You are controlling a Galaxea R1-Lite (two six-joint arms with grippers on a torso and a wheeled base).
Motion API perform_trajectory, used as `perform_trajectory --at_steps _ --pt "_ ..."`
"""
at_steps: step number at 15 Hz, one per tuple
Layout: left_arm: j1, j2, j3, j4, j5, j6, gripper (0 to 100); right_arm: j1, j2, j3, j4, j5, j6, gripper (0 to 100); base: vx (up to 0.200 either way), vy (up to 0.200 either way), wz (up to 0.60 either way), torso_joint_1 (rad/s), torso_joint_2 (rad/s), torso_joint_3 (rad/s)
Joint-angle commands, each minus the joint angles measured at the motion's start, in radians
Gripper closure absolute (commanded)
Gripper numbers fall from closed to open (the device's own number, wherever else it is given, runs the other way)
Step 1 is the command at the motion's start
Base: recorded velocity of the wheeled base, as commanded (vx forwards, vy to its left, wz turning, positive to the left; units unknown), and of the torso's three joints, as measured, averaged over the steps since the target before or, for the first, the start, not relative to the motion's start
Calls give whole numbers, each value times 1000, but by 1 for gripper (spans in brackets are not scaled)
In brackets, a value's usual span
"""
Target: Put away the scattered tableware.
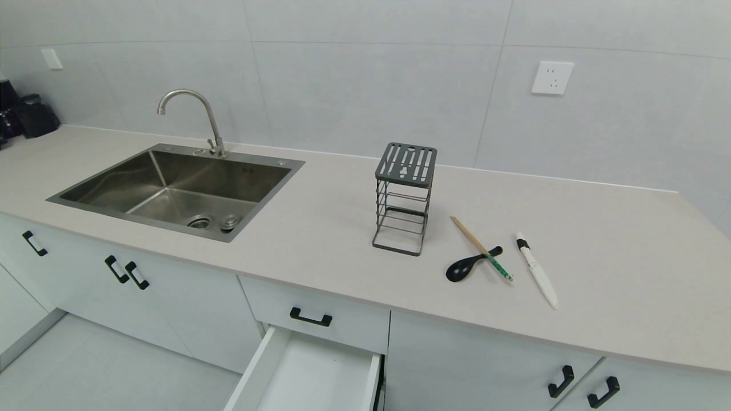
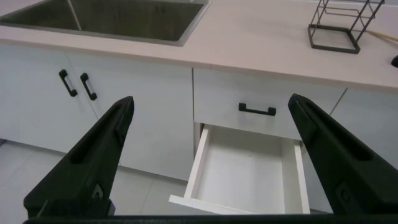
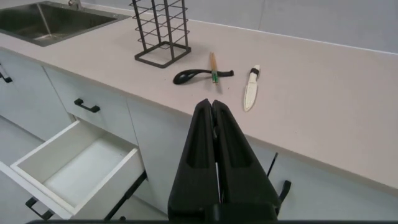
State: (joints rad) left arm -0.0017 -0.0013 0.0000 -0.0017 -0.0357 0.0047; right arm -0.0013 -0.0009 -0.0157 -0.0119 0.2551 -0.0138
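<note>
Sitting flat on the countertop (image 1: 320,245), right of the wire utensil rack (image 1: 404,197): black spoon (image 1: 467,266), wooden chopsticks (image 1: 480,248) lying across its handle, white knife (image 1: 537,269) just beside them. All look light, stiff, low-lying and probably slippery, so I'd pinch mid-handle and take the knife at its black-banded end, off the blade. Left gripper (image 2: 208,162) is spread wide facing the open drawer (image 2: 249,168); right gripper (image 3: 212,106) is pinched closed, empty.
</note>
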Motion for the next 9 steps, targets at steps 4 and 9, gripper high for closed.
perform_trajectory --at_steps 4,9 --pt "0 1 0 0 -1 0 0 -2 1 0 3 0 -14 100 0 0 0 84 -171 -82" --pt "0 1 0 0 -1 0 0 -2 1 0 1 6 -9 0 0 0 0 0 0 0"
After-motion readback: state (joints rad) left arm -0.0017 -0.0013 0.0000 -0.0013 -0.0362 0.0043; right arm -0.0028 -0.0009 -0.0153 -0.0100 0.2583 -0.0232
